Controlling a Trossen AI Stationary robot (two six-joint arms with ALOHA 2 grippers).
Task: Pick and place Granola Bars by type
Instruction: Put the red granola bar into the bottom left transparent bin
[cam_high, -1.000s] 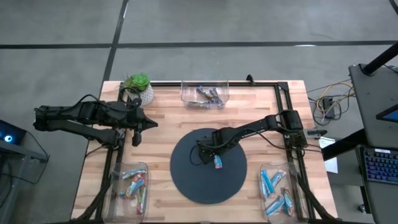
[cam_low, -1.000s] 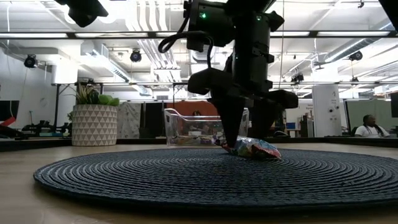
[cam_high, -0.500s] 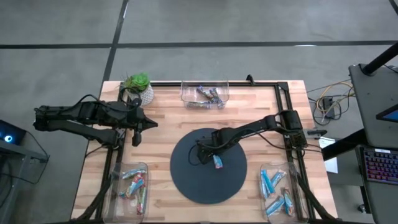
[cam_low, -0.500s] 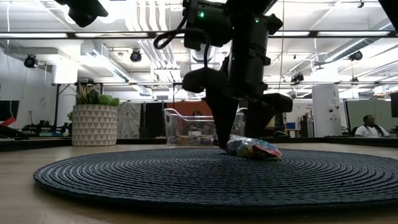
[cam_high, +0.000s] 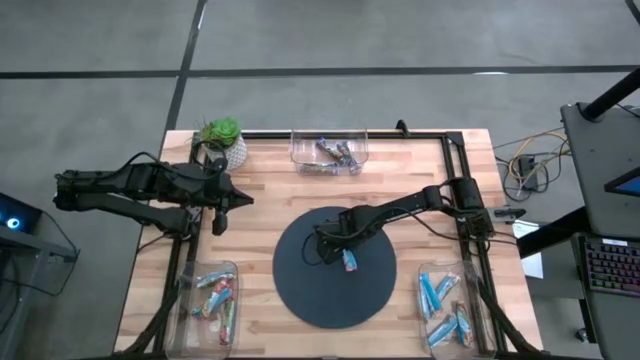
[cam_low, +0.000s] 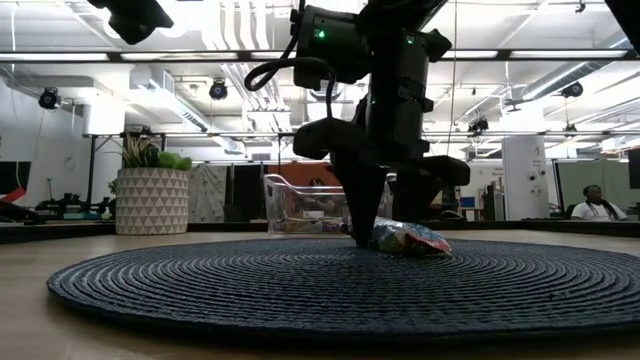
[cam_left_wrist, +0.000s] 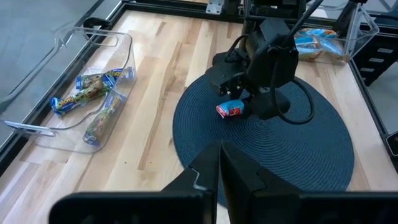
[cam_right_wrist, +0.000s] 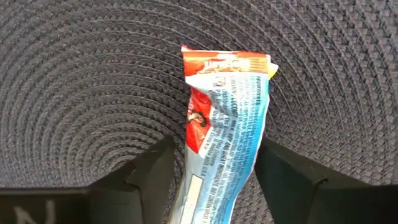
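Counter (cam_high: 270, 190) of pale wood carries a dark round woven mat (cam_high: 300, 290). At the mat's middle the right tool (cam_high: 342, 256) stands down with fingers (cam_right_wrist: 149, 171) half open, straddling a red-and-blue granola bar (cam_right_wrist: 227, 134) lying flat. The left tool (cam_high: 226, 200), pinched narrow and empty, hovers near a potted plant (cam_high: 222, 140).

R tool (cam_low: 378, 238) down over granola bar (cam_low: 408, 238) on mat (cam_low: 330, 285)
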